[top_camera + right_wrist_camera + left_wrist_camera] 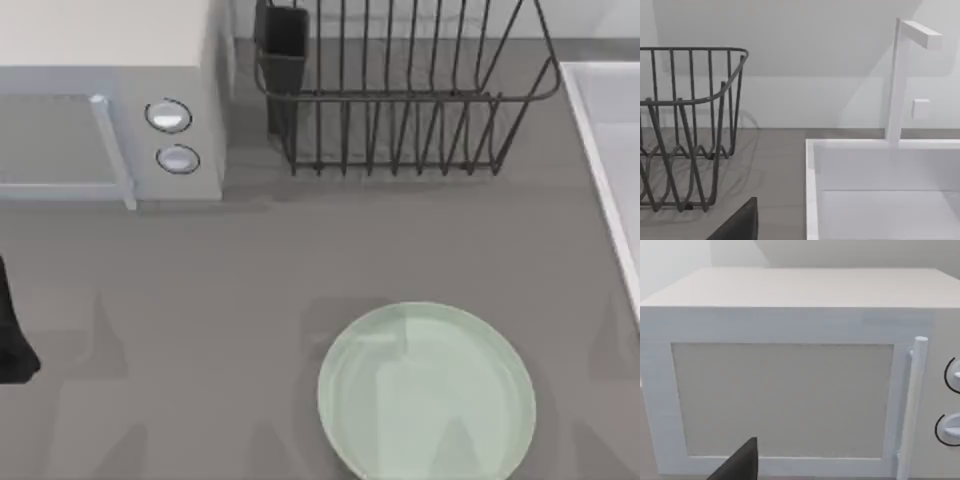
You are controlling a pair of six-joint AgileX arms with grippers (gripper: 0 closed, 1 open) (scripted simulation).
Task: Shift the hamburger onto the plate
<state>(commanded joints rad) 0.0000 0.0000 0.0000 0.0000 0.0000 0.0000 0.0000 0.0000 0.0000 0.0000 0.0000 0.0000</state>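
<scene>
Plate [427, 392] and pincers stand well apart, so I begin with my own. My left gripper [14, 340] is a dark shape at the left edge of the table [200, 290], in front of the microwave [110, 100]; whether it is open or closed I cannot tell. In the left wrist view a dark part of it [740, 465] sits low before the microwave's closed door [782, 400], with the upright white handle [912, 405] and two round knobs [952, 375] beside that door. My right gripper [740, 222] appears as a dark wedge in the right wrist view, and its state too I cannot tell. Beyond it stand the dark wire dish rack [685, 125] and the white sink [812, 200] with its angular tap [897, 80]. Seen from above, the rack [400, 100] stands at the back, just right of the microwave, a dark cup [283, 40] in its left corner, and the sink [610, 150] runs along the right edge. The pale green, glossy plate lies flat near the front, right of centre, nothing resting on it. Where the hamburger is, I cannot tell.
</scene>
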